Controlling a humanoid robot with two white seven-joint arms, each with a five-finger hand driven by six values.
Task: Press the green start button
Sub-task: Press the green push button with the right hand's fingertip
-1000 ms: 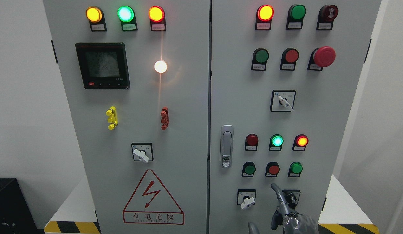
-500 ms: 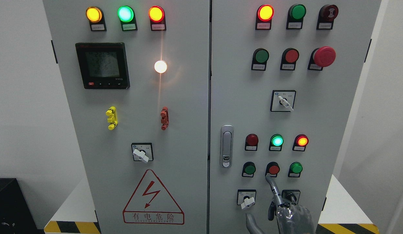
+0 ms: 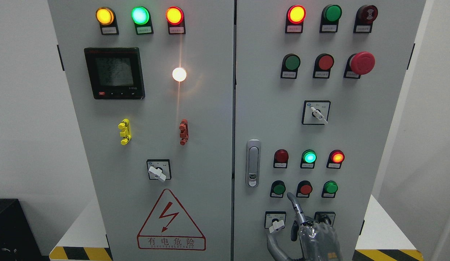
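Head view: the right hand [image 3: 312,233] rises from the bottom edge before the right cabinet door [image 3: 261,108], index finger [image 3: 294,206] extended upward, the others curled, grasping nothing. Its tip sits just below the gap between the green push button [image 3: 279,189] at the left of the lower button row and the red push button [image 3: 305,189] beside it, touching neither. A white selector switch [image 3: 276,225] lies just left of the hand.
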